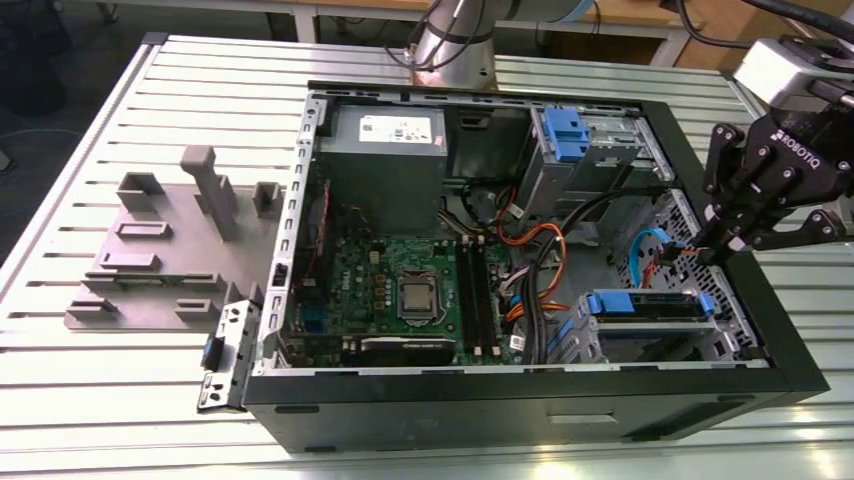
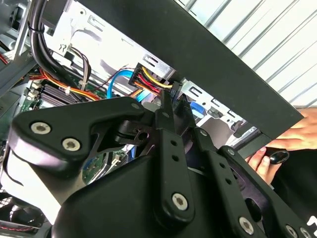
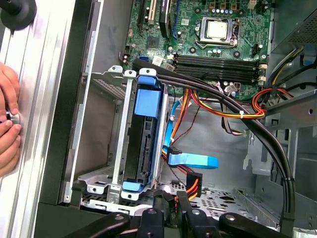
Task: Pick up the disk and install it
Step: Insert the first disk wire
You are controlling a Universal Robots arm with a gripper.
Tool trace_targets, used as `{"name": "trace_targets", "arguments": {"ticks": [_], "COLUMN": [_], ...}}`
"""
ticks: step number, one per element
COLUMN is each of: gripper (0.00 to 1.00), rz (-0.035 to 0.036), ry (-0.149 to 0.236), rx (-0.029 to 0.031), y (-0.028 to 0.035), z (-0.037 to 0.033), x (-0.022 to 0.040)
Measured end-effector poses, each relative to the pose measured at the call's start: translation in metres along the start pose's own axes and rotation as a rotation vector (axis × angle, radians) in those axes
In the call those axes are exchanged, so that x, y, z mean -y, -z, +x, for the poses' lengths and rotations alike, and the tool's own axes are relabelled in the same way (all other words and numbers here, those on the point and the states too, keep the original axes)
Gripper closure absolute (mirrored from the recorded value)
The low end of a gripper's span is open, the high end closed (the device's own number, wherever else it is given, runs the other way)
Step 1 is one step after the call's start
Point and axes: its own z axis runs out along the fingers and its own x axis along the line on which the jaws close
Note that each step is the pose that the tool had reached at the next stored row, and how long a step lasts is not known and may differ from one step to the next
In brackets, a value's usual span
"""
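Black linkage bars of the tool (image 2: 171,106) fill the foreground of the second wrist view, their fingers (image 2: 166,106) slightly apart with the end of a power cable between their tips. That cable ends in a black power connector (image 2: 151,84) with red, yellow and black wires, beside a light-blue data cable (image 2: 116,82).

In the exterior view the tool (image 1: 731,245) hangs over the open computer case (image 1: 534,410) at the exterior view's right, its tip just inside the case wall near the orange and blue cables. The disk (image 1: 647,305), in its blue carrier, sits in the lower metal drive cage (image 1: 654,345) at the case's near right corner; in the first wrist view the disk (image 3: 146,139) stands on edge between the cage rails, blue carrier ends at both ends, and the blue flat connector (image 3: 190,161) lies loose just beside it, not plugged in. A second blue bracket (image 1: 567,135) is fixed to the upper bay (image 1: 607,150). The grey power supply (image 1: 387,135) sits at the far corner, and the motherboard (image 1: 400,290) with its bare processor covers the case floor.

A person's hand (image 3: 7,124) rests on the slatted desk (image 3: 29,99) outside the case wall, fingers around a small black knob. A grey plastic fixture (image 1: 167,250) stands on the desk at the exterior view's left.
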Motion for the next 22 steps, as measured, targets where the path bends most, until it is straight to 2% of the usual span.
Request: {"name": "trace_targets", "arguments": {"ticks": [2, 3, 4, 5, 16, 17, 22], "gripper": [0.76, 0.83, 0.83, 0.89, 0.88, 0.82, 0.82], "rz": [0.0000, 0.0000, 0.0000, 0.0000, -0.0002, -0.0003, -0.0020], "ry": [0.000, 0.000, 0.000, 0.000, 0.000, 0.000, -0.002], "rx": [-0.0001, -0.0003, -0.0003, -0.0004, -0.0015, -0.0024, -0.0175], "y": [0.0000, 0.0000, 0.0000, 0.0000, 0.0000, -0.0001, -0.0001], "z": [0.0000, 0.0000, 0.0000, 0.0000, 0.0000, -0.0001, 0.0000], "x": [0.0000, 0.0000, 0.0000, 0.0000, 0.0000, 0.0000, 0.0000]}}
